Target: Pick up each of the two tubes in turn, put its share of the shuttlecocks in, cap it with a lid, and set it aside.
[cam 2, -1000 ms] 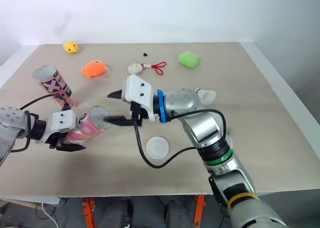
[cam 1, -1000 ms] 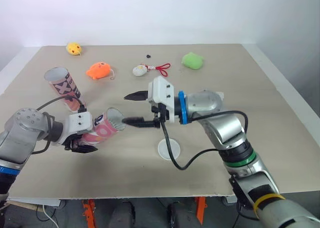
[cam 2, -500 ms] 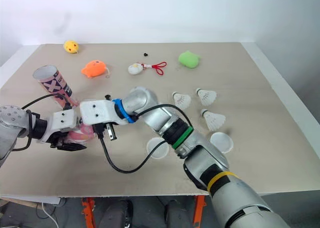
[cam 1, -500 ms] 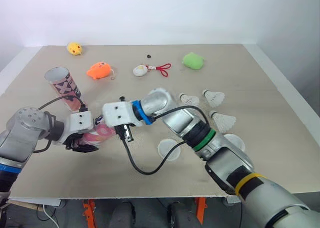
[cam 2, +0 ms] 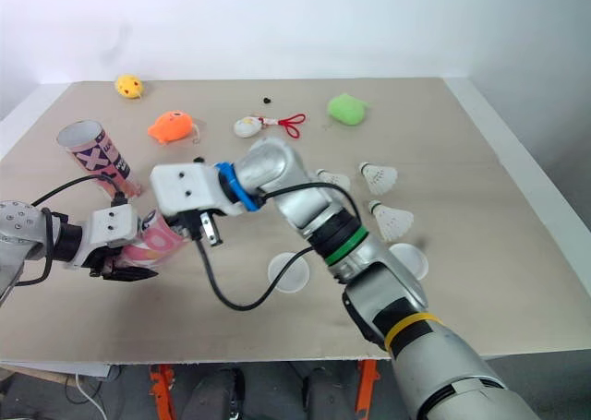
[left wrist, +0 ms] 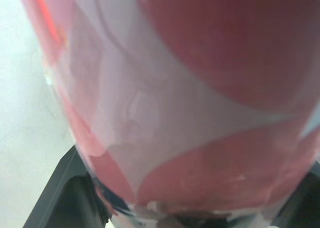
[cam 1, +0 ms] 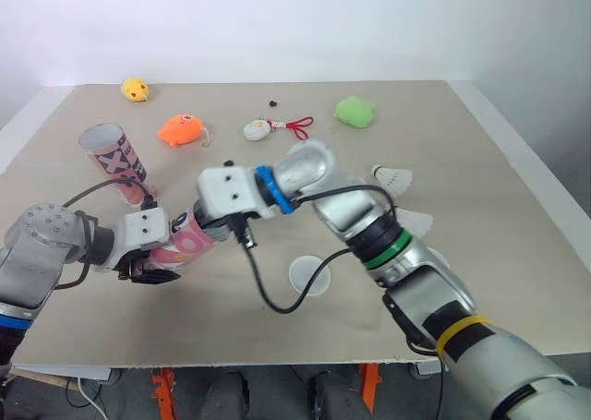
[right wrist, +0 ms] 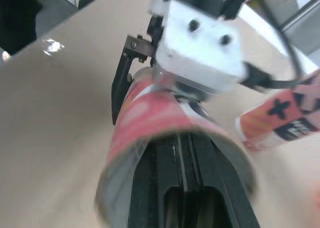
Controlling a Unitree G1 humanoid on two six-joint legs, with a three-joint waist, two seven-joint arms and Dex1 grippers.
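Observation:
A pink and white tube [cam 1: 183,243] lies tilted just above the table, with my left gripper [cam 1: 150,267] shut on its lower end. My right gripper [right wrist: 180,155] is pushed into the tube's open mouth [right wrist: 175,138], its fingers [right wrist: 165,163] close together inside. What lies deeper in the tube is hidden. A second pink tube [cam 1: 114,159] stands upright at the left. Three white shuttlecocks lie on the right: one [cam 2: 377,175], another [cam 2: 393,220], and a third [cam 2: 330,178] partly behind my right arm. Two white lids rest near the front, one [cam 1: 308,275] in the middle and one [cam 2: 408,260] to the right.
Along the far side of the table [cam 1: 517,208] lie a yellow toy [cam 1: 135,90], an orange toy [cam 1: 185,129], a white toy with a red cord [cam 1: 259,129], a small black piece [cam 1: 274,102] and a green toy [cam 1: 355,113].
One second ago my right gripper stood open just in front of the tube's mouth. It has since swung round and gone into the tube. The left gripper has kept hold of the tube.

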